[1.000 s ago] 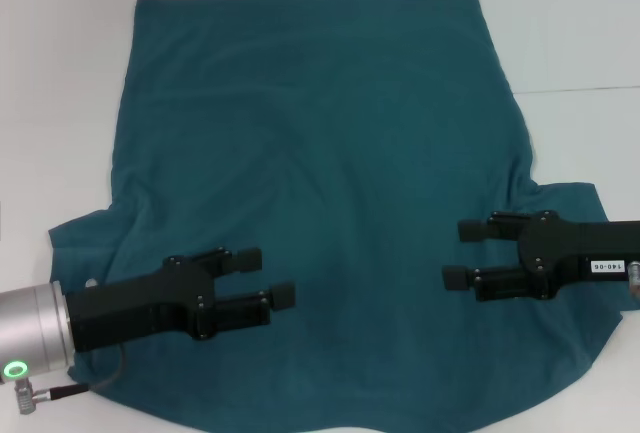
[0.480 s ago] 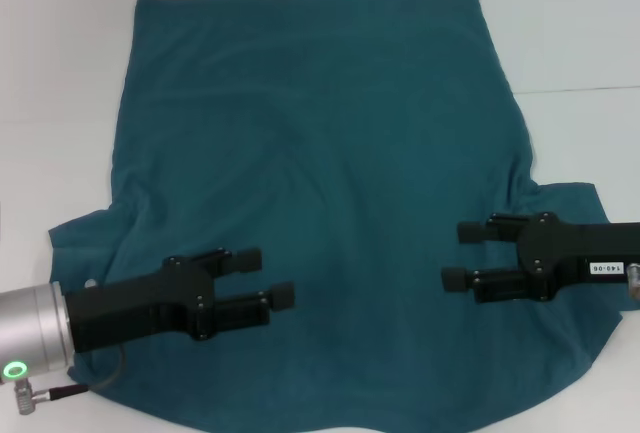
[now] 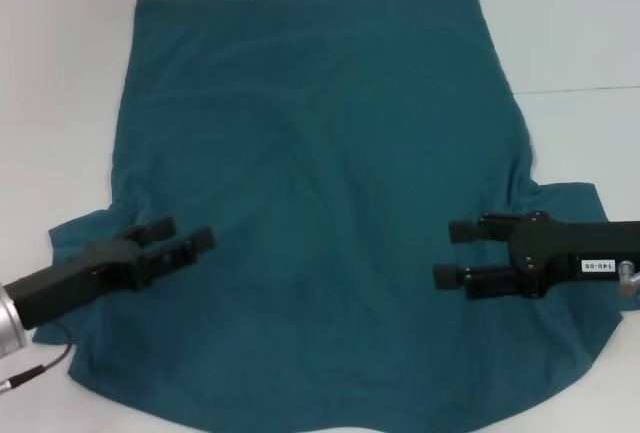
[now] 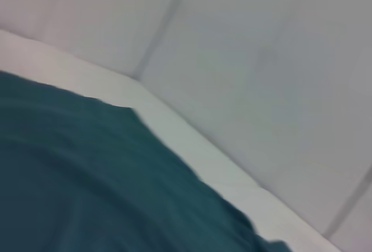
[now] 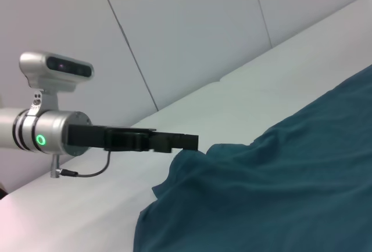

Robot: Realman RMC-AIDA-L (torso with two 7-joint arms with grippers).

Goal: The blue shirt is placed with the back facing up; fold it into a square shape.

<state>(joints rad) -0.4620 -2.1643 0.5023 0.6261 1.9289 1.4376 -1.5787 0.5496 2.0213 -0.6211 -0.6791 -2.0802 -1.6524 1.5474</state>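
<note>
The blue shirt point(image 3: 320, 183) lies spread flat on the white table point(image 3: 60, 73), with its straight hem at the far side and its sleeves toward me. My left gripper point(image 3: 185, 233) hovers open above the shirt's near left part, close to the left sleeve point(image 3: 80, 231). My right gripper point(image 3: 450, 253) hovers open over the near right part, beside the right sleeve point(image 3: 570, 198). Neither holds any cloth. The left wrist view shows the blue shirt point(image 4: 87, 176), table and wall. The right wrist view shows the blue shirt point(image 5: 279, 194) and, farther off, the left gripper point(image 5: 177, 142) above its edge.
Bare white tabletop surrounds the shirt on the left, far side and right point(image 3: 580, 33). A thin seam in the table point(image 3: 580, 88) runs at the right. A pale panelled wall point(image 5: 203, 31) stands behind the table's edge.
My left gripper has drawn back to the left, from the shirt's near middle to near the left sleeve. The right gripper has crept slightly left. The shirt has not moved.
</note>
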